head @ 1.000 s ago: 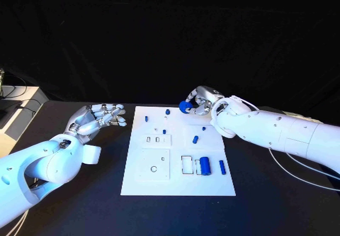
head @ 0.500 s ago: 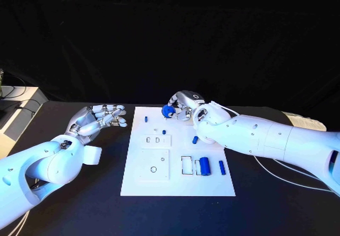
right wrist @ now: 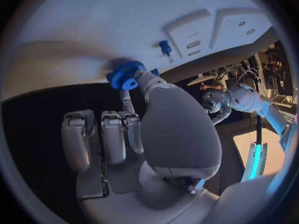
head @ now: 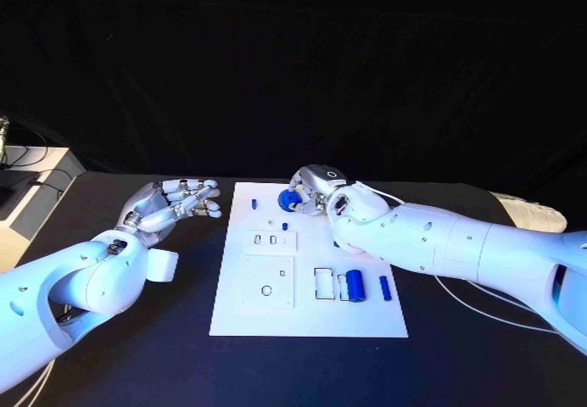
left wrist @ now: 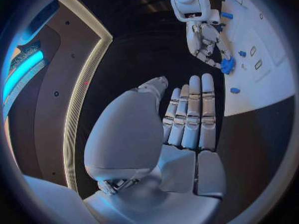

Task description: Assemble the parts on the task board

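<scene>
The right hand [head: 315, 188] is over the far edge of the white board [head: 306, 318], pinching a small blue gear [head: 290, 200] between thumb and a fingertip, the other fingers lying loose beside it. The wrist view shows the gear [right wrist: 125, 74] with its toothed rim plain and its flat face turned toward the board, so its axis points roughly down at the plate (good for dropping onto a post, I'd judge). Just beyond it stands a little blue peg [right wrist: 165, 47], near but not touching the gear; that short gap looks like what the coming move hinges on. The left hand [head: 171, 203] hovers off the board's left edge, fingers apart and holding nothing, well away from the gear, so the right hand is clearly the nearer one. A larger blue cylinder [head: 354, 286] lies nearer the robot, long axis running front to back.
</scene>
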Motion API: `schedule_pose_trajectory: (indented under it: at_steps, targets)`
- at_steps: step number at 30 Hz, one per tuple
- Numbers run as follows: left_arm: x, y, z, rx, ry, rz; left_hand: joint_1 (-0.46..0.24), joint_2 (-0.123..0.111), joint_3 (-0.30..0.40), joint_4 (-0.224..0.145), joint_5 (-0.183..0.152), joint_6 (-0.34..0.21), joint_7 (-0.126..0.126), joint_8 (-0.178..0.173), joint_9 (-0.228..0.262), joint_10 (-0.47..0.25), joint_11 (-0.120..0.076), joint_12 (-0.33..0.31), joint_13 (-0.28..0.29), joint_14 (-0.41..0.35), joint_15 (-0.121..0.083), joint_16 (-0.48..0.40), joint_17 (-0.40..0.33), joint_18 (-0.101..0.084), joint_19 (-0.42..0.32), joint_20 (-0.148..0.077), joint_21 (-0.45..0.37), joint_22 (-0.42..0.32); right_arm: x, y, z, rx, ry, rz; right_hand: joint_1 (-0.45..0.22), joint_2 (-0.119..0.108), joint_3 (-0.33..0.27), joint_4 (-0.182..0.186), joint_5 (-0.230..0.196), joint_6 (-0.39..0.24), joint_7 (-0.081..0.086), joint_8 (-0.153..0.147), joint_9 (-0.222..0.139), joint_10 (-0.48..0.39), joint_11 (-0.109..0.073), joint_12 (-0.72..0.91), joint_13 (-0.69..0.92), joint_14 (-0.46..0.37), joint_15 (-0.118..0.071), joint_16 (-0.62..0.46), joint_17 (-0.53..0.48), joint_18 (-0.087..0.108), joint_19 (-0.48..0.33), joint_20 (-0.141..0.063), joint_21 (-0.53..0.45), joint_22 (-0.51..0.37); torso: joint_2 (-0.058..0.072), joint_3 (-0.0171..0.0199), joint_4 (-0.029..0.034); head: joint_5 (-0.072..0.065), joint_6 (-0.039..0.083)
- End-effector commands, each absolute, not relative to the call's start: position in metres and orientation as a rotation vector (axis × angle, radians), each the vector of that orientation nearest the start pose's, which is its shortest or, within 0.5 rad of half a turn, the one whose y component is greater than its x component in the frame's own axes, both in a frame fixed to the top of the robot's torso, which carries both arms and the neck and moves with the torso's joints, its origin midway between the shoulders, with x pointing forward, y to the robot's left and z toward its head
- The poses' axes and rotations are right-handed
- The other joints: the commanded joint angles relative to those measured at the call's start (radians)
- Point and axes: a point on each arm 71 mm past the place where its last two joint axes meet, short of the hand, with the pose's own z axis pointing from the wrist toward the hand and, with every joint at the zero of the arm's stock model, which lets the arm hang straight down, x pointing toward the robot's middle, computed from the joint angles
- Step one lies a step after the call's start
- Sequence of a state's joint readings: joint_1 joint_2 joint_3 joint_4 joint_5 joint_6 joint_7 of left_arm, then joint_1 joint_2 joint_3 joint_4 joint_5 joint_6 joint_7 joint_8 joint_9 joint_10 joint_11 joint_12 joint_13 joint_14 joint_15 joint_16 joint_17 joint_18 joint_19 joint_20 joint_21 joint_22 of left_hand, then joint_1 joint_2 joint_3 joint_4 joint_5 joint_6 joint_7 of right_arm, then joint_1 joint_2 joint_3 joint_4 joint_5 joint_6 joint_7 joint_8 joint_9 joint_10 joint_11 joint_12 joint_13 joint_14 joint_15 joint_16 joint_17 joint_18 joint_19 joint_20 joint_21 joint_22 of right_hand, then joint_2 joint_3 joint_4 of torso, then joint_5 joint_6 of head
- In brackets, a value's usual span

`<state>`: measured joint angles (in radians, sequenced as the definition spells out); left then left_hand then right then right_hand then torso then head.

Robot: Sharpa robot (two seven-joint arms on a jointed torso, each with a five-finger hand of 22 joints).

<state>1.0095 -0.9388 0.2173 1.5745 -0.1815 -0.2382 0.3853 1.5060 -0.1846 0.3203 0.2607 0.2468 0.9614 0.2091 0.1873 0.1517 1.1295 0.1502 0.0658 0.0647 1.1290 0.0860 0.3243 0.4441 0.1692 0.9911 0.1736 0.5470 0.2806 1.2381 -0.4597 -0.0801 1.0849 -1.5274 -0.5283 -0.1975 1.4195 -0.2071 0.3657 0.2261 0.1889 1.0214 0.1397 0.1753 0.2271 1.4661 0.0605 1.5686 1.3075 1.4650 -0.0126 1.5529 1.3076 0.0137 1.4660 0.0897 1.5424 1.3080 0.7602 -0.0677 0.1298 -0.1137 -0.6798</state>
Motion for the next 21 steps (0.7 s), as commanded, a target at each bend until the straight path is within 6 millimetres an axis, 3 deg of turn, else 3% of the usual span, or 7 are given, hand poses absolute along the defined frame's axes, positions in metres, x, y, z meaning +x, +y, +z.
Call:
schedule_pose_trajectory:
  at_steps: [1,14,21]
  targets:
    - [0.4771,0.2412,-0.165,-1.003,1.346,-1.621,0.007,0.003,0.006,0.0,-0.002,-0.003,0.004,-0.005,0.001,-0.006,-0.002,-0.003,0.001,-0.007,-0.003,0.005,0.001,0.01,-0.009,-0.001,0.003,0.001,0.559,-0.1305,-0.1881,-0.117,1.468,0.464,-0.001,0.003,0.005,-0.002,-0.001,0.009,-0.008,0.006,0.105,0.105,-0.008,0.002,0.263,0.093,-0.006,0.006,0.202,-0.006,0.09,-0.005,0.002,0.235,-0.001,0.0004,-0.0001,0.002,-0.001]
    - [0.4772,0.241,-0.165,-1.003,1.347,-1.621,0.007,0.003,0.006,0.0,-0.002,-0.003,0.004,-0.005,0.001,-0.006,-0.002,-0.003,0.001,-0.007,-0.003,0.005,0.001,0.01,-0.009,-0.001,0.003,0.001,0.56,-0.1258,-0.1926,-0.119,1.475,0.463,-0.005,0.0,0.005,-0.001,-0.003,0.005,-0.006,0.005,0.104,0.105,-0.007,0.002,0.263,0.093,-0.005,0.006,0.202,-0.006,0.09,-0.005,0.002,0.235,0.0,0.0014,-0.0013,0.006,0.0]
    - [0.4769,0.2424,-0.1651,-1.003,1.349,-1.619,0.007,0.003,0.008,-0.002,-0.003,-0.004,0.004,-0.005,0.001,-0.007,-0.002,-0.003,0.001,-0.007,-0.003,0.005,0.003,0.01,-0.011,-0.001,0.007,0.003,0.5637,-0.1241,-0.1953,-0.118,1.49,0.447,-0.02,-0.007,0.005,0.002,-0.008,-0.021,0.003,-0.007,0.098,0.105,0.001,0.002,0.263,0.092,0.001,0.005,0.197,-0.004,0.087,-0.001,-0.003,0.23,0.001,0.0014,-0.0021,0.002,0.001]
